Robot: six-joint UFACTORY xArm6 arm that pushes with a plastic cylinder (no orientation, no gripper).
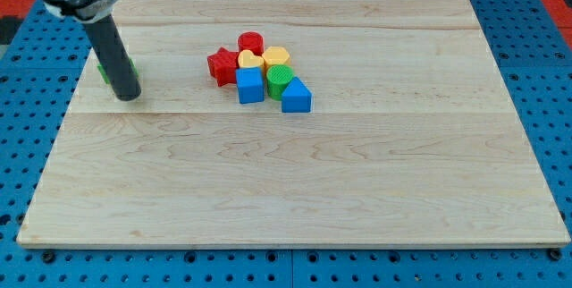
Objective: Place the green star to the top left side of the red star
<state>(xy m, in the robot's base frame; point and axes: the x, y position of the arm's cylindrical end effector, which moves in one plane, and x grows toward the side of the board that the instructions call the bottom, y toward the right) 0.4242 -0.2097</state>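
Note:
The green star (105, 71) lies near the view's left edge of the wooden board, mostly hidden behind my rod; only green slivers show on either side. My tip (129, 97) rests on the board just below and right of it, touching or nearly so. The red star (222, 64) sits at the left end of a cluster of blocks near the board's top centre, well to the right of the green star.
The cluster holds a red cylinder (251, 43), a yellow heart (250, 60), a yellow hexagon (276, 56), a green cylinder (280, 78), a blue cube (250, 85) and a blue triangle (296, 97). The wooden board (295, 181) lies on a blue pegboard.

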